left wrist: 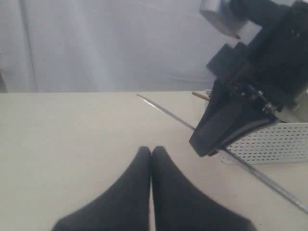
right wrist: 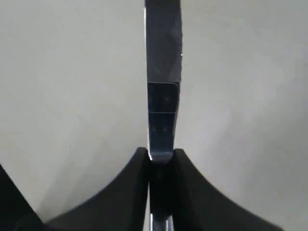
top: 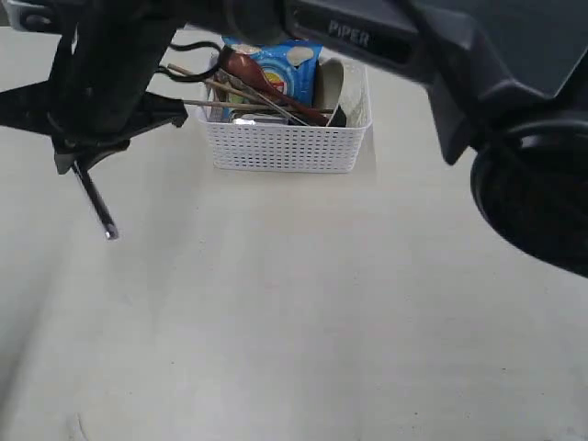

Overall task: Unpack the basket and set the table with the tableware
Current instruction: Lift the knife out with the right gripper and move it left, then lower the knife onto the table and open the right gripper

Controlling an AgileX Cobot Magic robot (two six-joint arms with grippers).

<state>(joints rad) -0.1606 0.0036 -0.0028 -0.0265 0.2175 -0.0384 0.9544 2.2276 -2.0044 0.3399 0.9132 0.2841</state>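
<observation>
- Cream-white worktop (top: 322, 303) fills every view, with a pale curtain (left wrist: 96, 43) behind it in the left wrist view
- right hand (right wrist: 161, 156) is pinched narrow on the steel knife (right wrist: 163, 72); it grips it partway along and the rest sticks out on both sides of the fingers
- exterior view: right hand (top: 81, 154) is over the left side of the worktop and the knife (top: 95, 202) hangs tilted with its tip low; cannot tell if it touches
- left hand (left wrist: 151, 151) has its fingers pressed together with nothing between them; it sits low over the worktop facing the right hand (left wrist: 209, 144) and knife (left wrist: 168, 113)
- basket (top: 289, 147) stands at the far middle of the worktop, well apart from the knife tip
- in the basket: reddish-brown spoon (top: 271, 87), wooden chopsticks (top: 188, 73), shiny cup (top: 329, 84), blue chip bag (top: 276, 64); the rest is too jumbled to tell
- judgement: the step is laying the knife down left of the basket; the task is early, with most pieces not yet out
- risk: the grip is thin and partway along, so the knife could swivel or slip in the pads if its tip lands first
- risk: released tilted from above, the knife could bounce or skid out of place
- risk: the left hand is near the drop spot, so the arms could clash
- risk: the right arm crosses above the basket and could snag the protruding chopsticks
</observation>
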